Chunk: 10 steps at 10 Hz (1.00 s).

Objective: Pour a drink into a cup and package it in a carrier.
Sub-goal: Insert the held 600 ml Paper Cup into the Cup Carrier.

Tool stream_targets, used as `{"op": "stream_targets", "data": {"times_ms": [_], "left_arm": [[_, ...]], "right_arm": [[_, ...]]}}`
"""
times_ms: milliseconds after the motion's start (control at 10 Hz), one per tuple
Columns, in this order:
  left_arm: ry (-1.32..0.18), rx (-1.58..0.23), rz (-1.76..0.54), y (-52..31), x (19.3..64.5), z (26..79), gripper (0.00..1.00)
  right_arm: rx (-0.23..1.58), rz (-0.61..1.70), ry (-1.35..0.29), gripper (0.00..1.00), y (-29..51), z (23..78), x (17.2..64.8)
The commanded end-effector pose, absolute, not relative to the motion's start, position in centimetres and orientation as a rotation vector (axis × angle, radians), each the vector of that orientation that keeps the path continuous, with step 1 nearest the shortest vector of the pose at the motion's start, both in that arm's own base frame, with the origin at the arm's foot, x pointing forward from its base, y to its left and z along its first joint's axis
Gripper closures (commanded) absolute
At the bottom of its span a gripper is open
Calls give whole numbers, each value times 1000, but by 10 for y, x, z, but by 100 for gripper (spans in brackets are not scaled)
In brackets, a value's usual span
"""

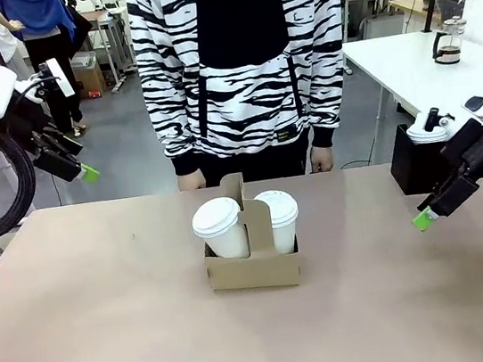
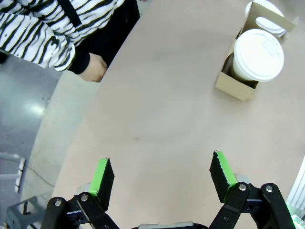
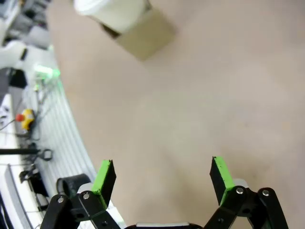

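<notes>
Two lidded white paper cups [image 1: 219,226] [image 1: 278,216] stand in the brown cardboard carrier [image 1: 254,267] at the table's middle, one on each side of its upright handle. The left wrist view looks down on the same carrier [image 2: 237,87] with a lidded cup [image 2: 258,55] in it. My left gripper [image 1: 78,168] [image 2: 162,179] hangs open and empty above the table's far left corner. My right gripper [image 1: 426,213] [image 3: 162,179] is open and empty low over the table's right edge; a cup [image 3: 114,12] and the carrier [image 3: 145,36] show blurred at the top. A glass jug of dark drink [image 1: 447,41] stands on a white table behind, far right.
A person in a striped top stands at the far edge behind the carrier, both hands [image 1: 191,181] at the table's rim. A black box of white lids [image 1: 420,156] sits at the far right of the table. Bare tabletop [image 1: 118,324] surrounds the carrier.
</notes>
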<state>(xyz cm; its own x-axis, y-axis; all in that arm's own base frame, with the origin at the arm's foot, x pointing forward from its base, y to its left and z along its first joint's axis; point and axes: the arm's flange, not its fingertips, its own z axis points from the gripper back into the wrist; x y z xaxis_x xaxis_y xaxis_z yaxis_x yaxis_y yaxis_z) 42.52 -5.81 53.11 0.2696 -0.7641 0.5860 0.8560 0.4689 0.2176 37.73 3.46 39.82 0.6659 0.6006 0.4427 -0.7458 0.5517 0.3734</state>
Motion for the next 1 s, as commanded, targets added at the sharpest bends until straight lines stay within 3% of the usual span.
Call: {"op": "stream_targets", "data": {"times_ms": [0, 900], "left_arm": [[-698, -161, -1099, -57, 426, 531, 0], [-698, -161, -1099, -57, 426, 531, 0]], "right_arm": [[649, 844, -298, 0, 37, 395, 374], [649, 844, -298, 0, 37, 395, 374]]}}
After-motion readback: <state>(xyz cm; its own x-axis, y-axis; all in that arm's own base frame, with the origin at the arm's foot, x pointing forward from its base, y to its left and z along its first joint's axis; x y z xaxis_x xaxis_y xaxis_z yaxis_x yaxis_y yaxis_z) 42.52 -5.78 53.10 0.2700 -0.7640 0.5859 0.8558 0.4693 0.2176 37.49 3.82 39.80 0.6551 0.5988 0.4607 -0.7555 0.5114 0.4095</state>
